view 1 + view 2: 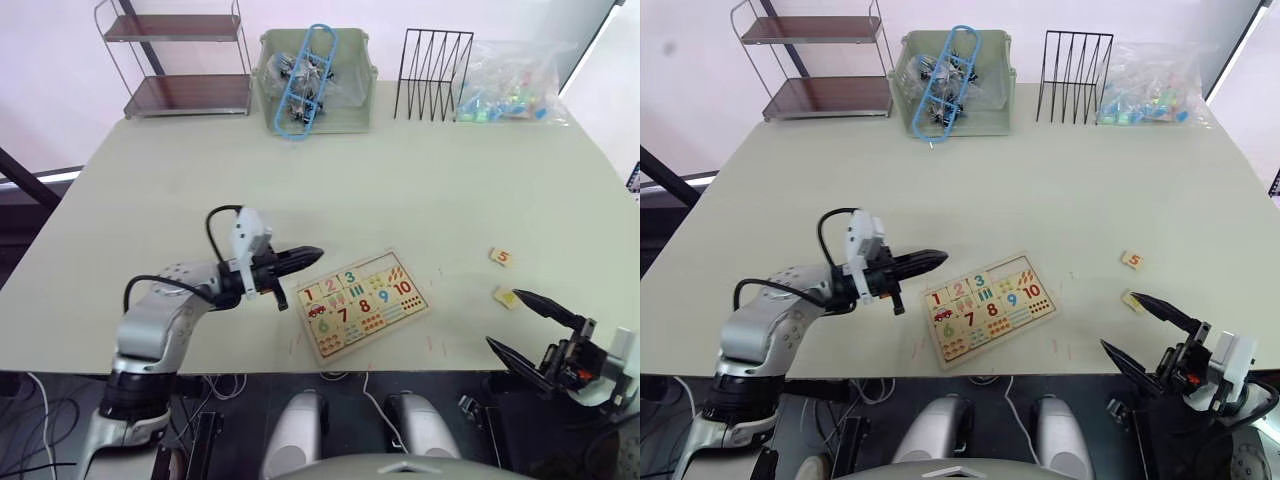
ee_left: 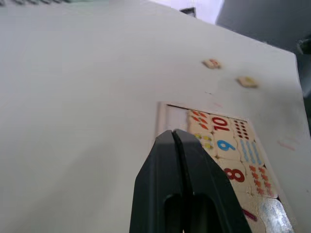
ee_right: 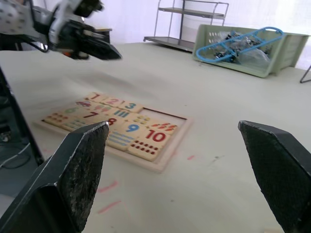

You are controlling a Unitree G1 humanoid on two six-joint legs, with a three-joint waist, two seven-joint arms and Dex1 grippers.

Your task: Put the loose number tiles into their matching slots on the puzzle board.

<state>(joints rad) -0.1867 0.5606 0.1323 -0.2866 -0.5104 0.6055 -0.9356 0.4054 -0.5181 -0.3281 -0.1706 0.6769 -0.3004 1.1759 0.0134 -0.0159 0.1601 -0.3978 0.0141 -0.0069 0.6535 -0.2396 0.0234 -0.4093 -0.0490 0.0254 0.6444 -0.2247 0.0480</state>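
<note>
Silver-grey left arm [image 1: 160, 320] with looping black cables, black-fingered end effector [image 1: 300, 258].

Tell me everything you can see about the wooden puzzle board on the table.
The puzzle board is a flat, light-wood rectangle with a raised rim, lying at an angle near the table's front edge. Its top row holds tiles 1, 2 and 3, with empty slots beyond them at its right end. Below run coloured numerals 6 to 10 with small counting pictures. The shut left gripper hovers by its upper-left corner; it is not touching the board.
</note>
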